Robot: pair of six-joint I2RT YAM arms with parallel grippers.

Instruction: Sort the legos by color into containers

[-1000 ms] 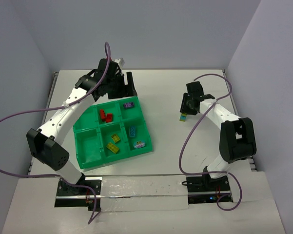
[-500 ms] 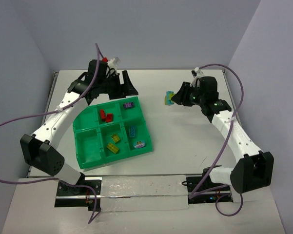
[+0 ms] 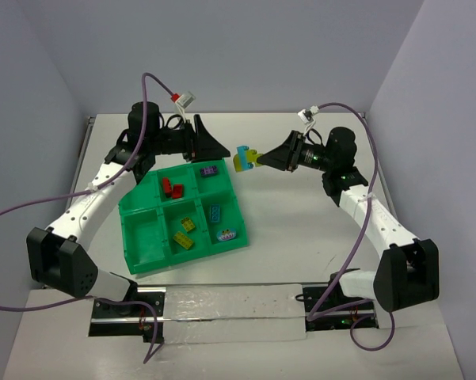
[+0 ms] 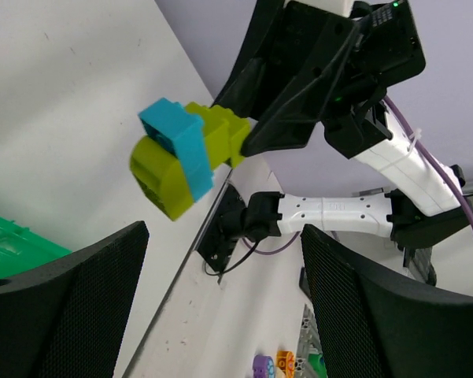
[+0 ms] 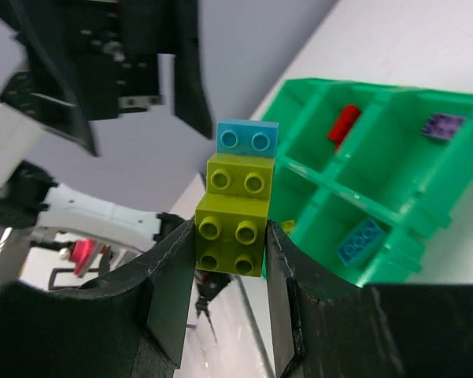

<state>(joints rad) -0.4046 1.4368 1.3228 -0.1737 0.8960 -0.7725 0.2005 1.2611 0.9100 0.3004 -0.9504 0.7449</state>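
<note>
Legos (image 5: 234,213), yellow-green and blue stacked, sit pinched between the right fingers (image 5: 169,287).

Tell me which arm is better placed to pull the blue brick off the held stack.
Left, likely. The right gripper is shut on the yellow-green bricks in mid-air; the left gripper is open, empty and facing the blue brick.

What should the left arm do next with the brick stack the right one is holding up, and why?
Probably ease the open left gripper forward and close it on the blue brick. The right gripper clamps the yellow-green bricks in mid-air, with the blue brick just behind the end nearest the left gripper, and the colours likely need splitting before sorting.
</note>
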